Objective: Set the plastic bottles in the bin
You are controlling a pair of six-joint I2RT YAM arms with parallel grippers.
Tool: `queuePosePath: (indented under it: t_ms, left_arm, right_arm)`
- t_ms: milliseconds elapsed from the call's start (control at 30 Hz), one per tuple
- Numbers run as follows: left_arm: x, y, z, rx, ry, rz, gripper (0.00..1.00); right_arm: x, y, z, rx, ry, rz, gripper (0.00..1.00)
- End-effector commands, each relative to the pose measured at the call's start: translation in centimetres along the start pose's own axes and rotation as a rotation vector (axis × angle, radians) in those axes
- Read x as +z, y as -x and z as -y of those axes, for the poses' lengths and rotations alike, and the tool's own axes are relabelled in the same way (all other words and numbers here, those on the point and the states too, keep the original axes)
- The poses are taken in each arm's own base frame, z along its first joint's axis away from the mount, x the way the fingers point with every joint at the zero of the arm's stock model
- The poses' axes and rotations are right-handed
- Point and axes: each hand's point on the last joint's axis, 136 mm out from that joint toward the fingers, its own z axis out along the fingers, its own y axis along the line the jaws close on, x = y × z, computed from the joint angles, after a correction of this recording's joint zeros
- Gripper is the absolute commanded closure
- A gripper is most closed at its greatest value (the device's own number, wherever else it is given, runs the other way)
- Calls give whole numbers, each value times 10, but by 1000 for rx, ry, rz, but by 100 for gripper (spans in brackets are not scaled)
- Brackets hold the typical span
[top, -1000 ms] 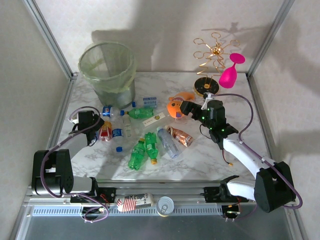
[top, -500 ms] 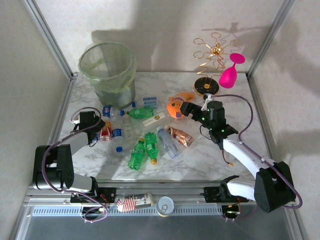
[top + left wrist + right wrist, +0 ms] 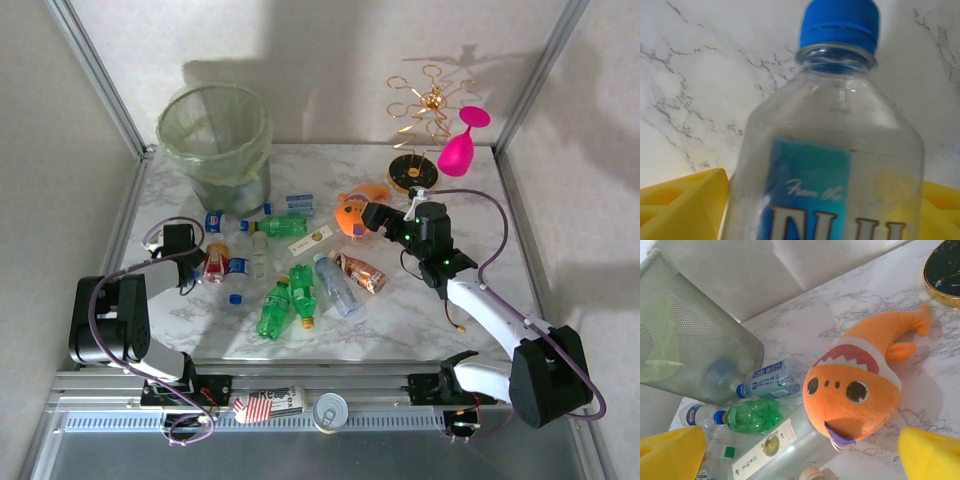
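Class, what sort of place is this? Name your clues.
Likely a robot lab cell: two arms bolted at a table edge, a metal frame around it, bottles staged near a bin.

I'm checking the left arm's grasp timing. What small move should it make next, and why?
Probably close the left gripper on the clear blue-capped bottle. In the left wrist view it lies on the marble table between the yellow fingers, one at each side of its body; whether they already press it is unclear.
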Motion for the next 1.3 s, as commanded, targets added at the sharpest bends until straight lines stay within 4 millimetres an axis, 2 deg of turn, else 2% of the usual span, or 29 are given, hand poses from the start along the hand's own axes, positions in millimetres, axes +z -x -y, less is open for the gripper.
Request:
queuePosePath:
  t_ms: [0,133,267,467,700,900,1000,1067,1133,1267]
  left_arm:
    - [0,2,-8,9,39,-1,30]
    - [-4,7,-8,3,34,23,45]
    - [-16,19,-7,-18,16,72,52]
    - [-56,54,9,-83,-104,206,61]
    - [-130,105,30,-169,-312,395,75]
    - [-221,148,56,-252,-616,573,87]
    - [-265,165,67,-288,-759,656,100]
    - [-289,175,77,-301,-834,695,100]
    - [-312,184,92,-296,-909,726,100]
    - [-338,196,136,-226,-995,741,100]
  right_arm:
    - [-4,0,6,-15,-24,11,1]
    - [-6,1,6,-15,-25,17,1]
    - [-6,2,7,-17,-27,21,1]
    - [-3,0,6,-1,-11,20,1]
    - [6,-4,-4,1,46,-12,1]
    - [13,-9,-15,19,116,-40,1]
    - [16,-12,-20,27,147,-59,1]
    - [18,-13,-23,30,160,-70,1]
    - [20,-14,-25,30,168,-77,1]
    - [20,-15,-29,28,174,-85,1]
